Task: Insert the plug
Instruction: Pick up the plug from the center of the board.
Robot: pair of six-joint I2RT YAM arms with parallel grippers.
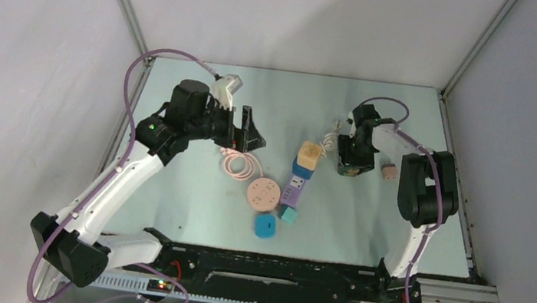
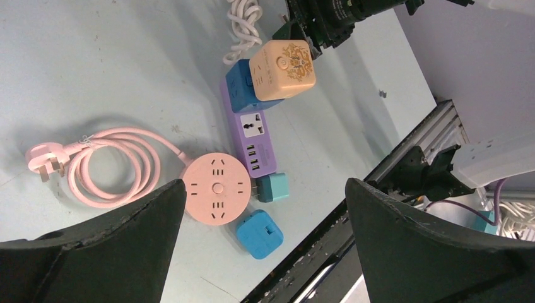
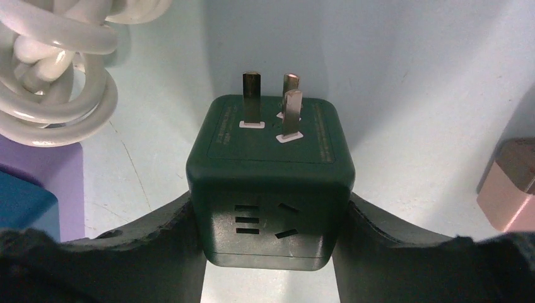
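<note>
Table point(image 1: 191, 188), pale green. Left gripper point(image 1: 246, 135) is spread wide with nothing in it, over the pink cord point(image 2: 107, 167). Right gripper point(image 3: 270, 205) is clamped on the green plug point(image 3: 271, 183), fingers on two opposite sides. The plug is a cube, just right of the strip's point(image 2: 252, 136) far end, beside the white cord point(image 3: 50, 63). Its three prongs point(image 3: 252, 98) point toward the table's far edge, across the line of the fingers; can't tell if they touch the table. The purple strip's long axis runs near to far, slightly tilted. Beige cube point(image 2: 284, 69) sits on blue adapter point(image 2: 238, 85) at the strip's far end. Round pink socket point(image 2: 214, 189) touches the strip's near end, teal cube point(image 2: 272, 187) there too. Loose blue cube point(image 2: 260, 235) lies nearer still.
</note>
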